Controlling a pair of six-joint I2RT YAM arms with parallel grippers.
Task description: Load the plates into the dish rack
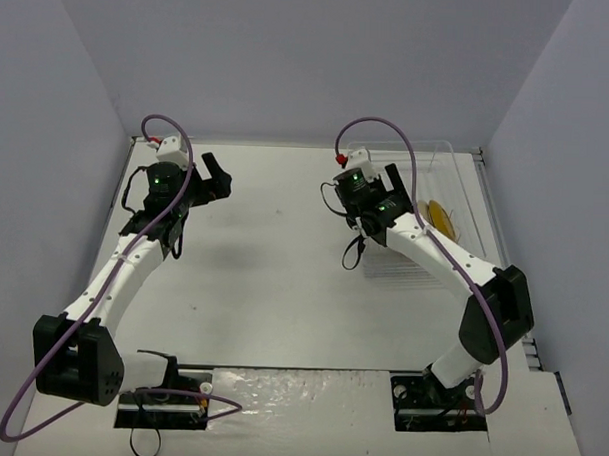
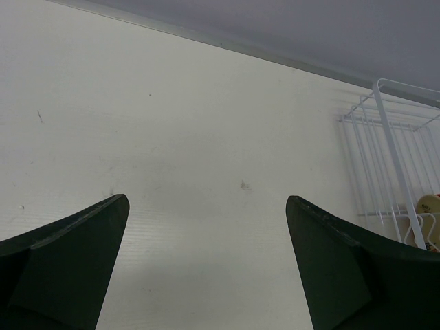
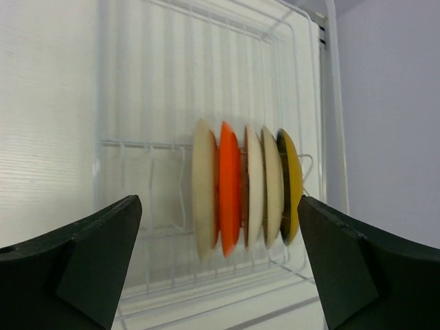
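Observation:
Several plates stand on edge side by side in the white wire dish rack (image 3: 165, 103): a cream plate (image 3: 204, 189), an orange-red plate (image 3: 229, 185), two more cream ones (image 3: 256, 182) and a dark plate with a yellow face (image 3: 291, 184). My right gripper (image 3: 220, 275) hangs open just in front of them, touching none. From above, the dish rack (image 1: 456, 178) sits at the right back, with one yellow-patterned plate (image 1: 443, 219) showing beside the right gripper (image 1: 383, 188). The left gripper (image 2: 206, 265) is open over bare table; in the top view the left gripper (image 1: 214, 177) is at the left back.
A rail (image 1: 488, 209) runs along the table's right edge beside the rack. The rack's corner (image 2: 392, 137) shows at the right of the left wrist view. Both arm bases (image 1: 158, 398) are bolted at the near edge.

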